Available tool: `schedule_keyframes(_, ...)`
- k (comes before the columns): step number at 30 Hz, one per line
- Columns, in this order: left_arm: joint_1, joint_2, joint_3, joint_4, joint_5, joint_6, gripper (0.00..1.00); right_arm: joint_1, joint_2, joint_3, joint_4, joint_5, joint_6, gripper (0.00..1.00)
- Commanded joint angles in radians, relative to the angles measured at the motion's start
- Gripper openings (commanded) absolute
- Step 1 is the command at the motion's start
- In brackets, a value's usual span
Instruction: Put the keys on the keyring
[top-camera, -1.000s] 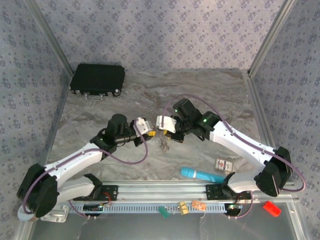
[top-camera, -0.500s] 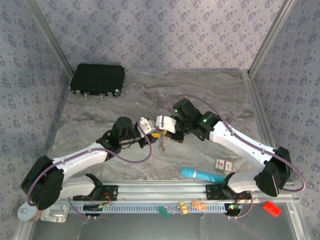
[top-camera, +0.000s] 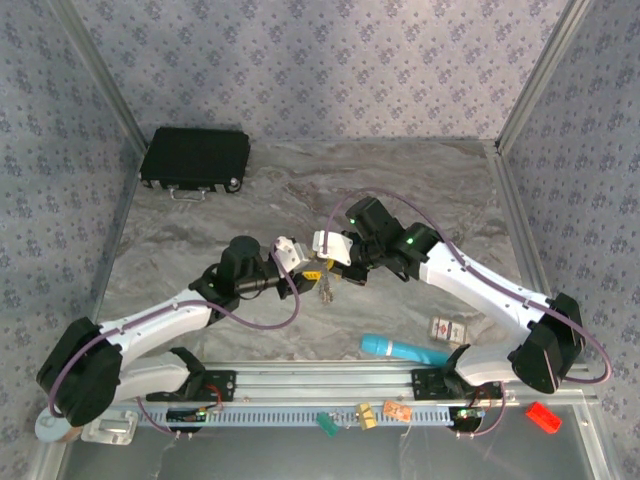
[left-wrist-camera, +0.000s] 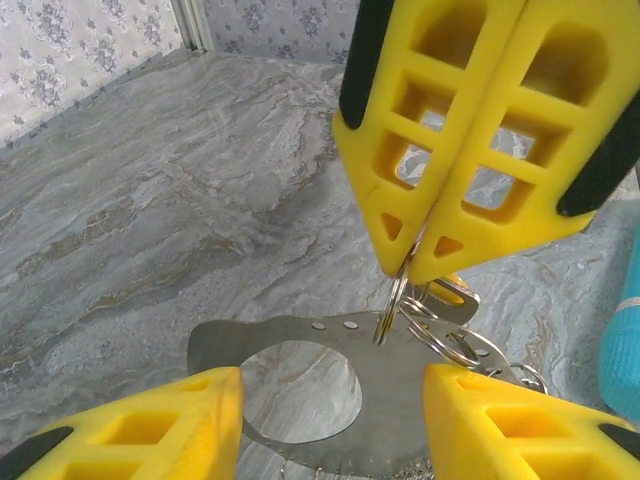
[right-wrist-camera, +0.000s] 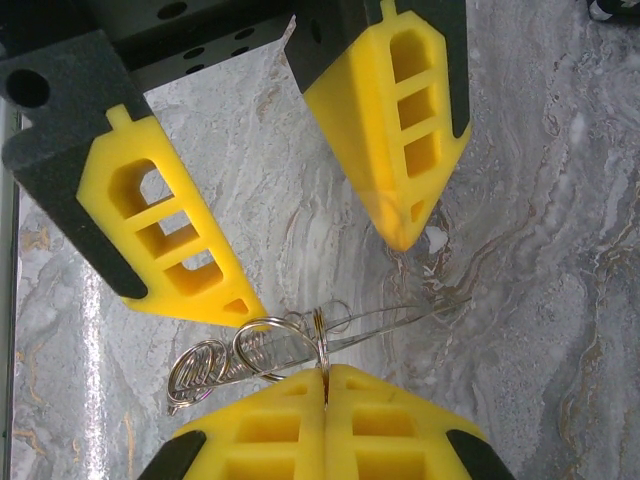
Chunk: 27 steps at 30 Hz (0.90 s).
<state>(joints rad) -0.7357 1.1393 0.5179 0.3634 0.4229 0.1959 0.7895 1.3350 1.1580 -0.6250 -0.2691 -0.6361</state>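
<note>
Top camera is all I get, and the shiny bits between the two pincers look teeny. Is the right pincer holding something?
Observer: Yes. The left wrist camera shows the right pincer shut on a thin keyring.
Operator: What dangles from it?
Observer: A flat silver plate with a big round hole, plus small coiled rings.
Operator: And the left pincer?
Observer: Open, one finger either side of that plate.

place: robot lab cell | evidence: aluminium-framed patterned walls (top-camera: 320, 70), marbled tabletop (top-camera: 420, 180), mounting rail (top-camera: 320, 378)
</note>
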Motion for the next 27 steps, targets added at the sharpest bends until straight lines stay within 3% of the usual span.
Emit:
schedule_keyframes(1, -0.008, -0.01, -0.004, 0.052, 0.021, -0.02, 0.5, -0.003, -0.015, 0.0, 0.011, -0.016, 0.018, 0.0)
schedule_keyframes(7, -0.011, -0.016, -0.013, 0.112, -0.05, -0.049, 0.51, -0.003, -0.014, 0.0, 0.011, -0.016, 0.019, 0.0)
schedule_keyframes(13, -0.025, 0.006, 0.002, 0.115, -0.049, -0.054, 0.51, -0.003, -0.019, 0.0, 0.018, -0.027, 0.021, 0.0)
schedule_keyframes(22, -0.031, 0.019, 0.039, 0.043, 0.034, 0.006, 0.27, 0.003, -0.018, -0.001, 0.019, -0.045, 0.014, 0.0)
schedule_keyframes(27, -0.031, 0.017, 0.045, 0.039, 0.055, 0.014, 0.23, 0.009, -0.012, 0.006, 0.02, -0.059, 0.005, 0.0)
